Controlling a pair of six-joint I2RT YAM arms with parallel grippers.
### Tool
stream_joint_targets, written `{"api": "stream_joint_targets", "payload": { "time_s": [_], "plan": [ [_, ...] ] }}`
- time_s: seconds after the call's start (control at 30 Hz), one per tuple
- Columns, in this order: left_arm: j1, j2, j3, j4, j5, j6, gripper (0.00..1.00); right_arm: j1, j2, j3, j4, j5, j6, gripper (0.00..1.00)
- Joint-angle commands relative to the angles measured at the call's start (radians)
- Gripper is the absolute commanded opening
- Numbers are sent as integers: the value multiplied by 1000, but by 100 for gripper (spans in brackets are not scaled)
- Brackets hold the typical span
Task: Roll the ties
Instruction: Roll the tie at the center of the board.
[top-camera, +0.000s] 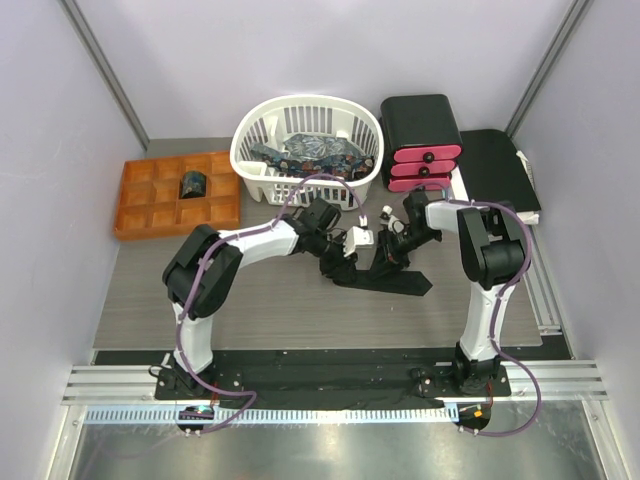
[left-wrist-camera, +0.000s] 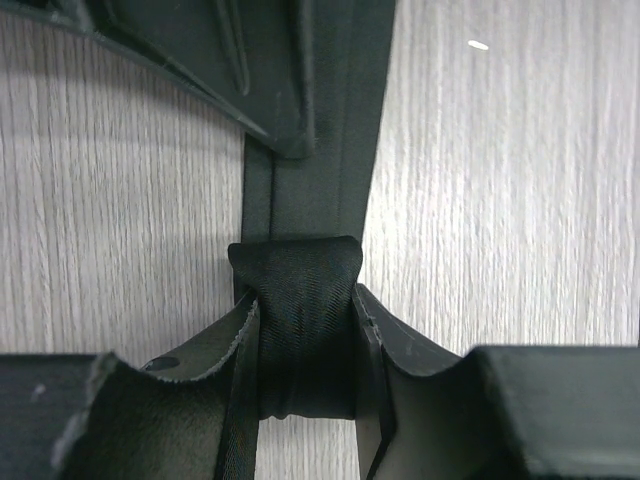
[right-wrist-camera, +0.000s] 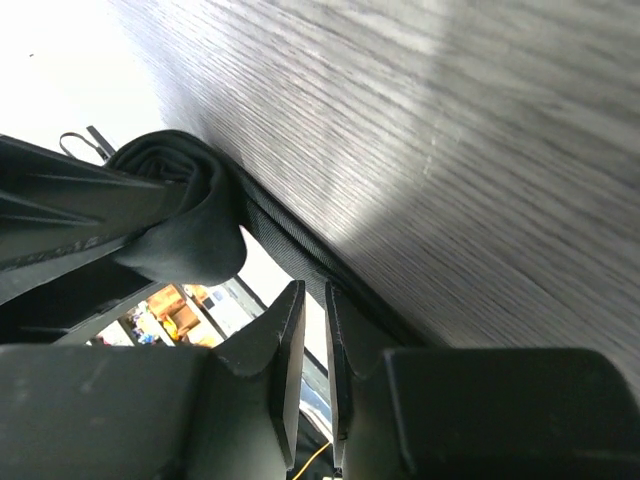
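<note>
Left hand (left-wrist-camera: 305, 340) is clamped on the half-wound coil of the black tie (left-wrist-camera: 300, 300), mid-surface (left-wrist-camera: 500, 200), loose tail lying flat ahead. Right hand (right-wrist-camera: 312, 330) has its fingers nearly together, nothing visibly between them, just beside the tail. Risks: coil slackens or telescopes if the left grip shifts; tail skews if the right drags it

You won't find any readable text, label, brand, number or sign in these views. Neither wrist camera gives you lettering on the fabric or the fingers in front of it. Behind your right tool, a bright gap shows small coloured shapes that might carry print, but they are too blurred for you to read. Nothing in the overhead view bears legible marking either.
</note>
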Motion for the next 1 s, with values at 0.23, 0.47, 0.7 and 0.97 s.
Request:
{"api": "stream_joint_targets", "payload": {
  "time_s": [0.23, 0.47, 0.7, 0.97],
  "plan": [
    [-37, -3, 17, -172, -64, 205, 22, 7, 78, 28, 65, 207, -65, 21],
    [-66, 60, 59, -198, -186, 153, 23, 4, 24, 59, 62, 132, -48, 23],
    [-66, 101, 97, -214, -198, 84, 25, 13, -135, -38, 168, -44, 111, 34],
    [-58, 121, 122, -232, -195, 56, 29, 61, -163, -90, 251, -67, 157, 38]
  ]
}}
